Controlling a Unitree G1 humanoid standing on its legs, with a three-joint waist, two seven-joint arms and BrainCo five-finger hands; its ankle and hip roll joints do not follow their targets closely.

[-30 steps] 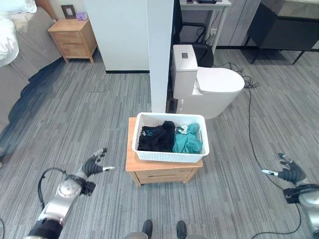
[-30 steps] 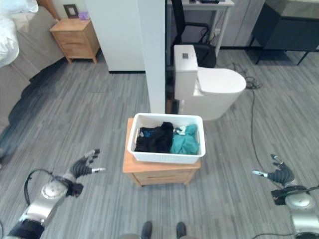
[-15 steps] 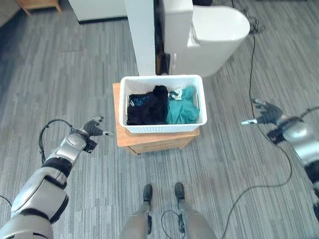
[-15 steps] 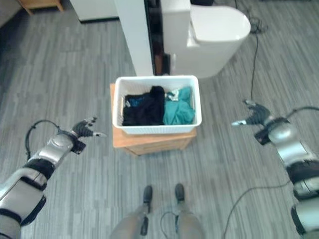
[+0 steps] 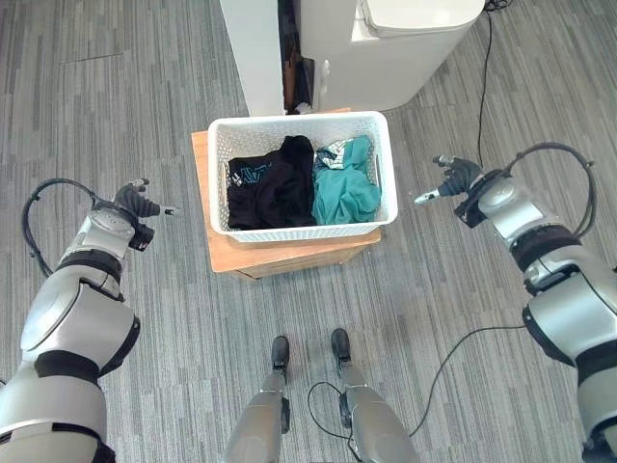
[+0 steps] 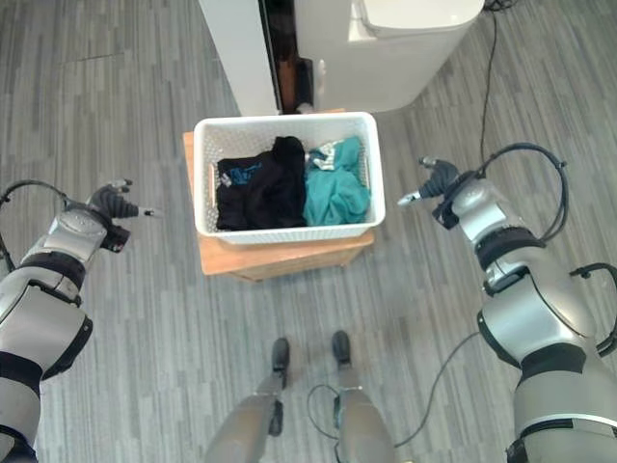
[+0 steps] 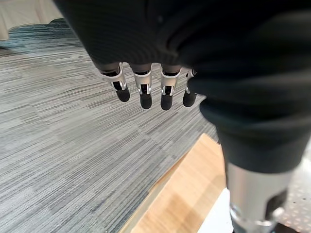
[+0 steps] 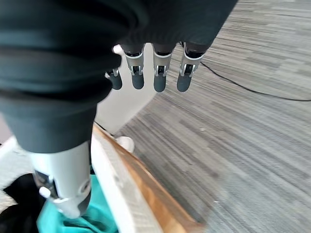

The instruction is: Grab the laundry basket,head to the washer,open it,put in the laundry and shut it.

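Observation:
A white laundry basket (image 5: pixel 301 231) stands on a low wooden table (image 5: pixel 289 257). It holds black clothes (image 5: pixel 270 189) on its left and teal clothes (image 5: pixel 343 193) on its right. My left hand (image 5: pixel 131 202) hovers open over the floor, a short way left of the basket and apart from it. My right hand (image 5: pixel 457 177) hovers open a little right of the basket, its thumb pointing toward the rim. The left wrist view has straight fingers (image 7: pixel 145 92) over carpet beside the table's edge (image 7: pixel 187 194). In the right wrist view the basket's wall (image 8: pixel 115 182) and teal cloth (image 8: pixel 99 214) lie close below the thumb.
A white toilet (image 5: pixel 390 43) and a white pillar (image 5: pixel 253 53) stand right behind the table. Grey striped carpet (image 5: pixel 125 87) surrounds the table on the left, right and near sides.
The camera has tilted down and come closer, so the basket now sits nearer the top. Both hands have lowered and come in toward the basket's sides, staying open.

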